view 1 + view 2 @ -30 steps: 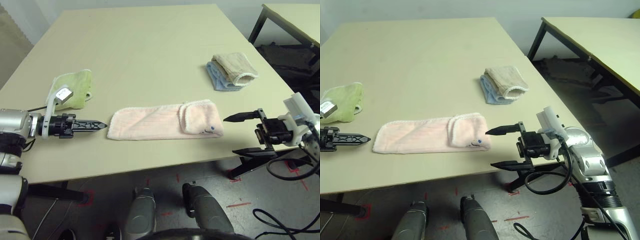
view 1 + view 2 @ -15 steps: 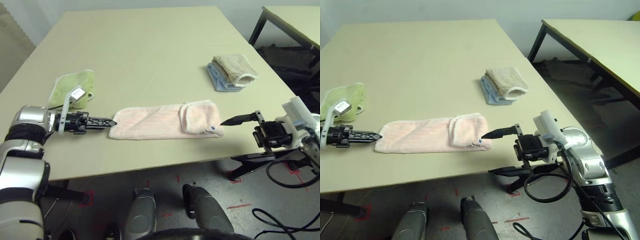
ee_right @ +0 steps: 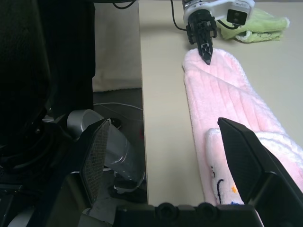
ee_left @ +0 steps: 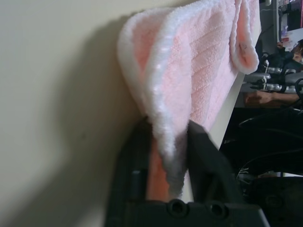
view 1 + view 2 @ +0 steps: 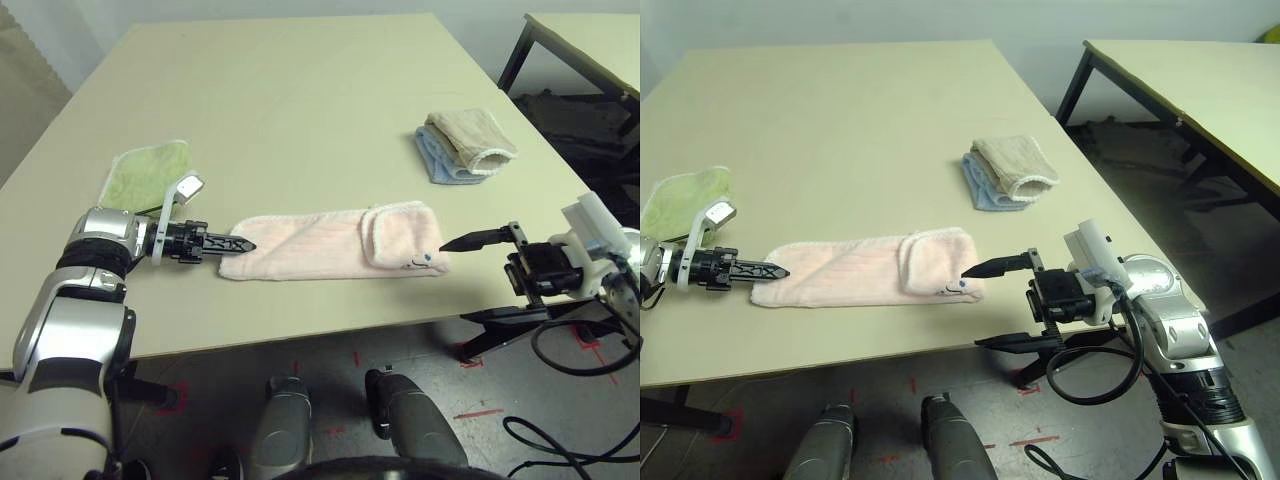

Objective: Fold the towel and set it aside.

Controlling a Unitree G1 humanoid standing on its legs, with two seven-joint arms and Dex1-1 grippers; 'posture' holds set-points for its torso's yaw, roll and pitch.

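Note:
The pale pink towel lies lengthwise near the table's front edge, with its right end folded back over itself. My left gripper is at the towel's left end. In the left wrist view its fingers are closing on the whitish edge of the towel. My right gripper is open at the towel's right end, by the small dark logo. Its upper finger reaches over the table edge and its lower finger hangs below that edge.
A small light-green cloth lies just behind my left forearm. Folded beige and blue cloths sit at the back right. A second table stands to the right. The front table edge runs close to the towel.
My left gripper has moved right to the towel's left end and is closing on its edge. The right gripper has stayed open and shifted only slightly toward the towel.

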